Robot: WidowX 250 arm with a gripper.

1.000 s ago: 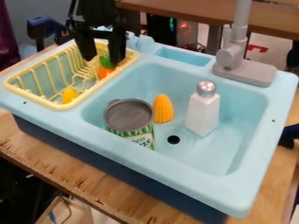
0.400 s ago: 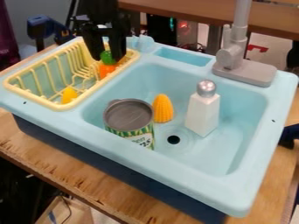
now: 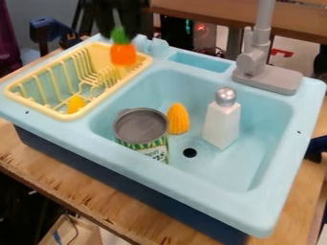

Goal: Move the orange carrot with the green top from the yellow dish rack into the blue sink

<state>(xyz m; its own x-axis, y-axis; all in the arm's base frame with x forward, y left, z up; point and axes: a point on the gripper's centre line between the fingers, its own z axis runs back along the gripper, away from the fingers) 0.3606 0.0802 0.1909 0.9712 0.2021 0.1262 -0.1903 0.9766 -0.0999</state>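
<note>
End effector: The black end effector of the robot arm hangs above the back rack-side corner of the toy sink, its fingers slightly parted and closed on the green top of a toy carrot.
Toy carrot: Gripped by its green end, the orange toy carrot points downward over the back of the sink's rack side; whether its lower tip touches anything there cannot be told.
Yellow rack: A wire-style yellow rack is set into the left side of the light-blue sink, as the camera sees it.
Yellow piece: A small yellow-orange piece lies inside the rack, toward the sink's front left.
Can: An open-looking can with a grey top and a green, patterned label stands inside the sink, by its front left wall.
Toy corn: The yellow cob leans upright in the sink's basin, just beside the can.
Shaker: A white shaker with a silver cap stands in the right half of the sink.
Faucet: The grey faucet rises from the sink's back right corner.
Worktop: A wooden worktop carries the sink.
</note>
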